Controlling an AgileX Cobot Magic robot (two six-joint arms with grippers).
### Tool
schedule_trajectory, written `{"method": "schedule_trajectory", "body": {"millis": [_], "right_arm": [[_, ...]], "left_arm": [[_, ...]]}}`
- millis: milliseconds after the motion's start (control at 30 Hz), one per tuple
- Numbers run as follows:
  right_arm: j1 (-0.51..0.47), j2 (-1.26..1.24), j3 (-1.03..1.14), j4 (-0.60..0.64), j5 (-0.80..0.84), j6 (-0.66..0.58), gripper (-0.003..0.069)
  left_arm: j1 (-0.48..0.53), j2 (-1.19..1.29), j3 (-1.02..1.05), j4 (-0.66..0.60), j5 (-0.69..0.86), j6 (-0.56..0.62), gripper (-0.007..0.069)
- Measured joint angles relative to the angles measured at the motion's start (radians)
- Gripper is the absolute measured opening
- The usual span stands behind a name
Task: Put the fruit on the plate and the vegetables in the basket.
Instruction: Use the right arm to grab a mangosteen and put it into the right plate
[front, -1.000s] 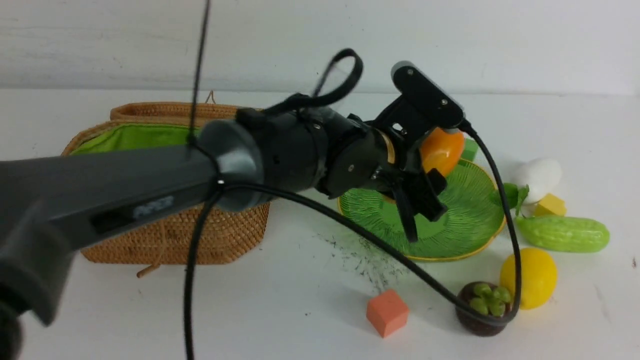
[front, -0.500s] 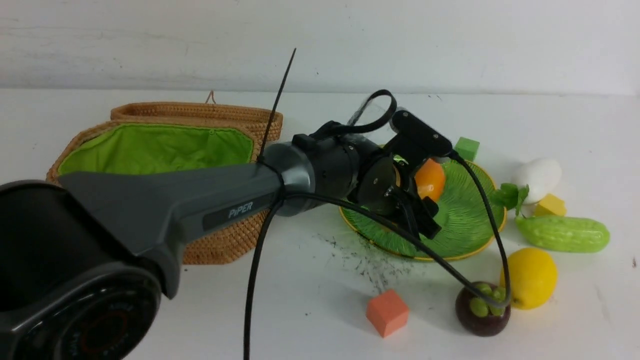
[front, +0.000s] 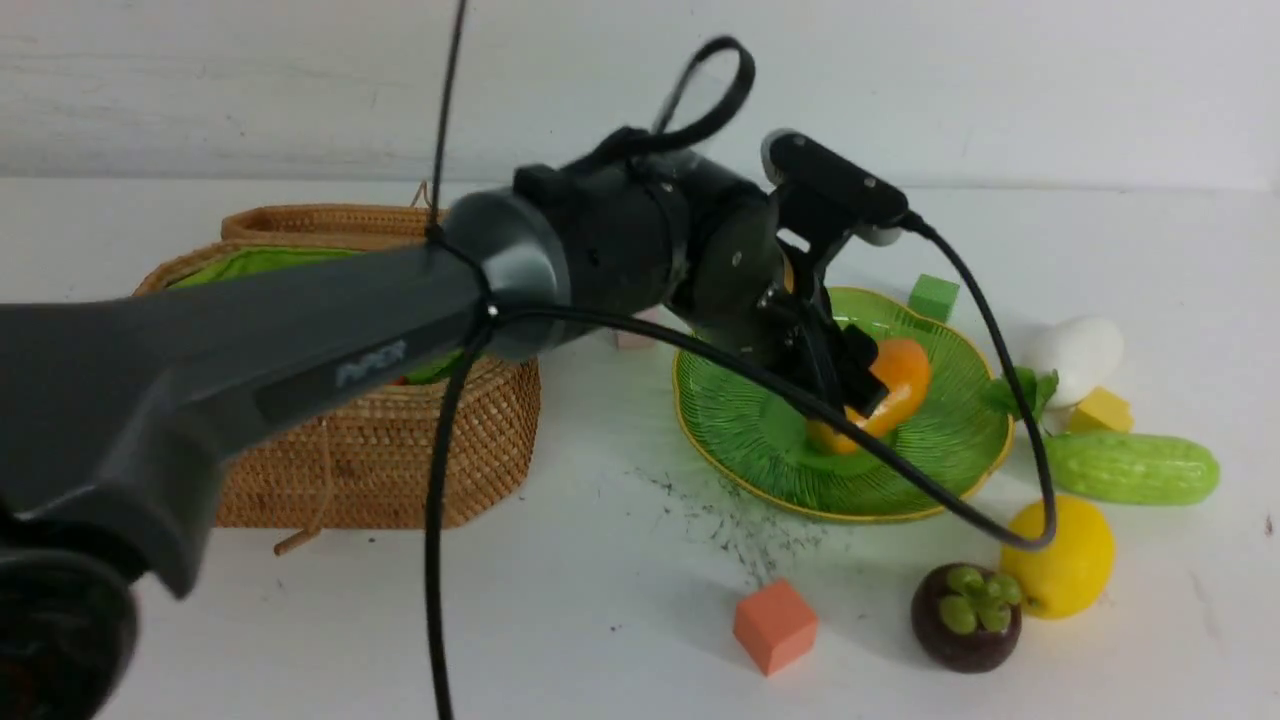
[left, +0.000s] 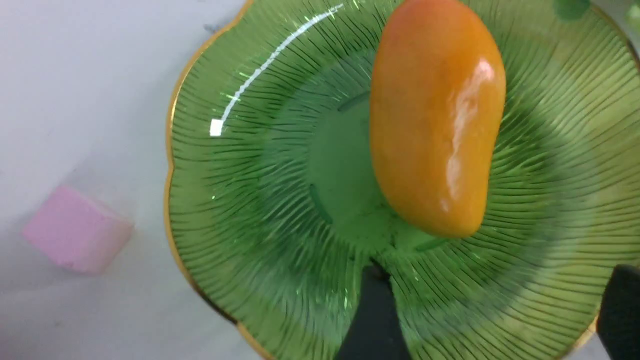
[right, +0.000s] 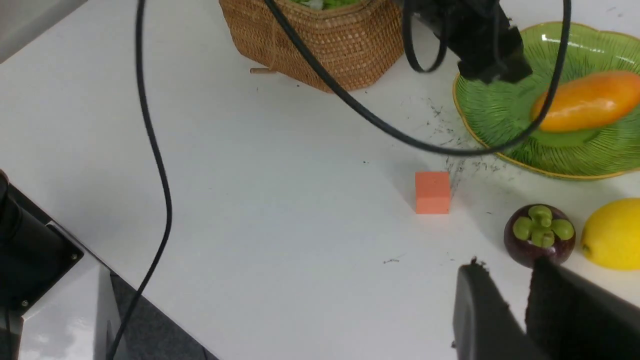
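- Mangosteen and lemon are sitting nearest, the right gripper high above the table, narrowly apart, empty.
- Mango is lying on the plate; the left gripper, spread wide above, is needing a straight lift, avoiding nudges.

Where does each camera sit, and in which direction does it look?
Front: between the arms, facing forward over the white table; shows the left arm and left hand.
Left wrist: above the ribbed green glass plate, looking down on the oblong orange-yellow mango; its fingertips show.
Right wrist: high, looking down across the table; its fingers show.
Shared: all show plate and mango.
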Motion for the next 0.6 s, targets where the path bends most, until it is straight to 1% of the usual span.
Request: {"method": "schedule_trajectory", "body": {"millis": [33, 67, 167, 233, 267, 367, 467, 600], "right_arm": [[0.000, 0.003, 0.000, -0.003, 0.006, 0.009, 0.0160], [0.000, 0.006, 0.000, -0.011, 0.013, 0.026, 0.0160], [0.000, 0.044, -0.001, -0.056, 0.052, 0.068, 0.0160], [0.000, 0.084, -0.001, -0.095, 0.075, 0.088, 0.0160], [0.000, 0.105, -0.001, -0.105, 0.081, 0.096, 0.0160], [0.000, 0.187, -0.001, -0.139, 0.087, 0.108, 0.0160], [0.000, 0.295, -0.001, -0.147, 0.083, 0.111, 0.0160], [0.000, 0.427, -0.001, -0.147, 0.053, 0.111, 0.0165]], "left_arm": [[-0.001, -0.030, 0.000, -0.004, 0.031, -0.019, 0.0444], [-0.002, -0.071, 0.000, -0.009, 0.072, -0.044, 0.0381], [-0.004, -0.214, 0.013, -0.019, 0.171, -0.085, 0.0134], [-0.004, -0.308, 0.046, -0.028, 0.199, -0.095, 0.0017], [-0.004, -0.340, 0.069, -0.033, 0.203, -0.098, -0.0009], [-0.004, -0.510, 0.186, -0.081, 0.196, -0.100, -0.0013], [-0.006, -0.721, 0.391, -0.139, 0.135, -0.100, -0.0013], [-0.007, -0.967, 0.649, -0.173, 0.056, -0.101, -0.0013]]}}
